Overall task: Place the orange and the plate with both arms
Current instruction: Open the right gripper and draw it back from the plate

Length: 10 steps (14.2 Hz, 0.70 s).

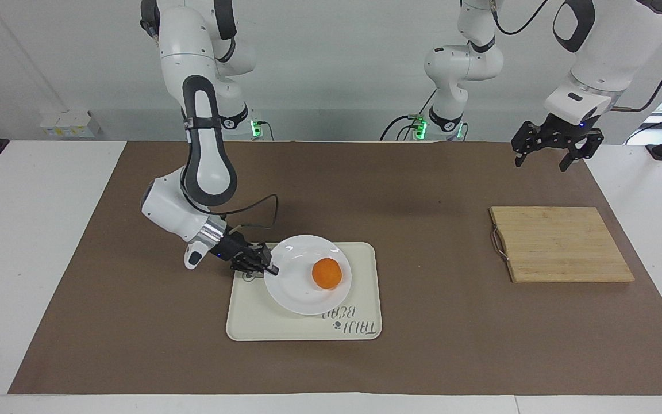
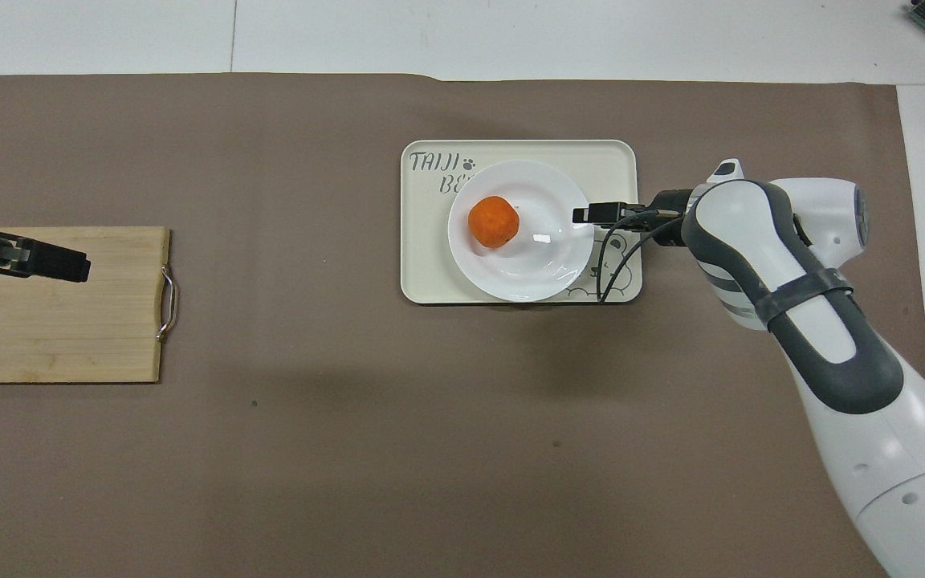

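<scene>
The white plate lies on the cream tray, and the orange rests on the plate. My right gripper is low at the plate's rim, on the side toward the right arm's end of the table. It is opening and has let go of the rim. In the overhead view the orange sits on the plate and the right gripper meets the rim. My left gripper hangs open and empty, high over the mat's edge by the cutting board; in the overhead view the left gripper covers the board.
A bamboo cutting board with a metal handle lies toward the left arm's end of the table. The tray carries a bear drawing and lettering. A brown mat covers the table's middle.
</scene>
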Available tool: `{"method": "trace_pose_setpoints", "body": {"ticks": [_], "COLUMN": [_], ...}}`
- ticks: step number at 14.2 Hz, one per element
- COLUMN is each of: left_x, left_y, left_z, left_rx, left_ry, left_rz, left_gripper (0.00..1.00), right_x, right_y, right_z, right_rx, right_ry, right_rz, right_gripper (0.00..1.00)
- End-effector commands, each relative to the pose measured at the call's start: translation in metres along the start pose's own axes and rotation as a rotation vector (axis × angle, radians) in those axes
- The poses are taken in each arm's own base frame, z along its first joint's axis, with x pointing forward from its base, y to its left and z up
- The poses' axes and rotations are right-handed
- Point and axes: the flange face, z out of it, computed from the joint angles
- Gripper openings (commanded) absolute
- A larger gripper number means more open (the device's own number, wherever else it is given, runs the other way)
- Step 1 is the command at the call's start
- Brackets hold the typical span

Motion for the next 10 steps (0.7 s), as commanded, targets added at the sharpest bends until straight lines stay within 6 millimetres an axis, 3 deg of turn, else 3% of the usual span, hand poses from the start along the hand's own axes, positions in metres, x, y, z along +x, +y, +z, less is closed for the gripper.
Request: {"method": "trace_pose_setpoints", "body": {"ticks": [1,4,7,10], "left_x": [0.002,0.002,0.002,0.002], "left_y": [-0.003,-0.003,-0.003,-0.003], "left_z": [-0.002,-0.002,-0.002,-0.002], "left_rx": [-0.012,-0.011,-0.011,-0.011], "left_ry": [-0.007,-0.005,-0.007,-0.005], "left_rz": [0.014,0.014,0.012,0.014], "left_gripper": [1.00,1.00,1.00,1.00], "right_x": [0.010,0.022,0.024,0.014], "right_y": [0.007,0.004,-0.021,-0.044], "right_z": [-0.019,-0.069,-0.114,-0.148], "right_rx": [-0.060,-0.143,-0.343,-0.534], "right_ry": [0.006,0.040,0.010,-0.058], "right_rz": [-0.045,-0.028,-0.020,-0.001], "right_gripper": [1.00,1.00,1.00,1.00]}}
